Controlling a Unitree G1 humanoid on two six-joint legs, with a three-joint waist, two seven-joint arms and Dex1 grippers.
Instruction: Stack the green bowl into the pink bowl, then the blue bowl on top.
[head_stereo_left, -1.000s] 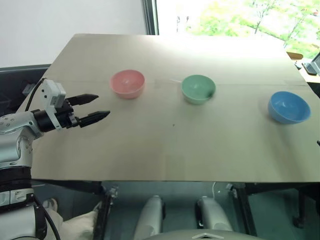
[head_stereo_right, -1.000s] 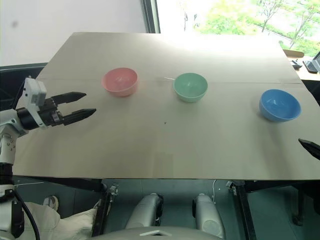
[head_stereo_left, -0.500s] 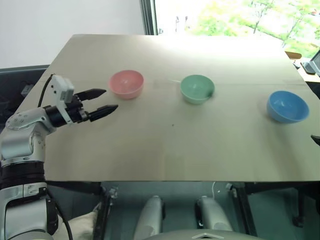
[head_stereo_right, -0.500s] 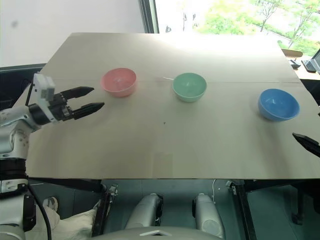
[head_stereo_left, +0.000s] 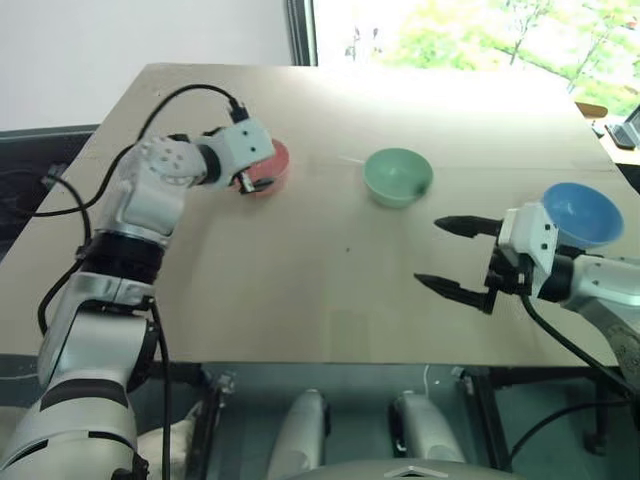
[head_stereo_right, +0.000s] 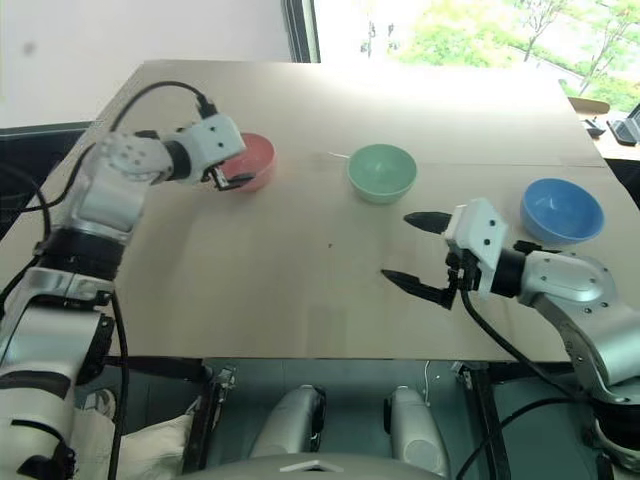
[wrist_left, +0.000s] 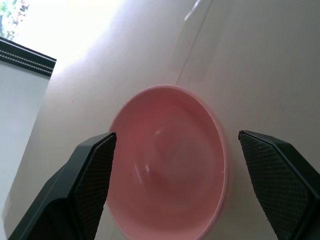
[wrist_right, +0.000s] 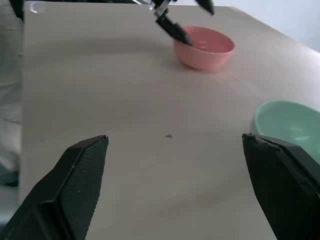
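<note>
green bowl (head_stereo_left: 398, 177) upper centre, untouched | right gripper (head_stereo_left: 452, 257) jaws apart, empty, lower right of it, nearer | left gripper (wrist_left: 175, 165) jaws apart, straddling pink bowl (head_stereo_left: 270, 168) upper left

Pink bowl (head_stereo_left: 272, 170) mostly hidden behind left gripper (head_stereo_left: 250, 183) in eye views. Blue bowl (head_stereo_left: 583, 213) near side partly covered by right wrist. Green bowl (wrist_right: 290, 122) cut off by right wrist view's edge. Table (head_stereo_left: 330, 280) right corner cropped.
</note>
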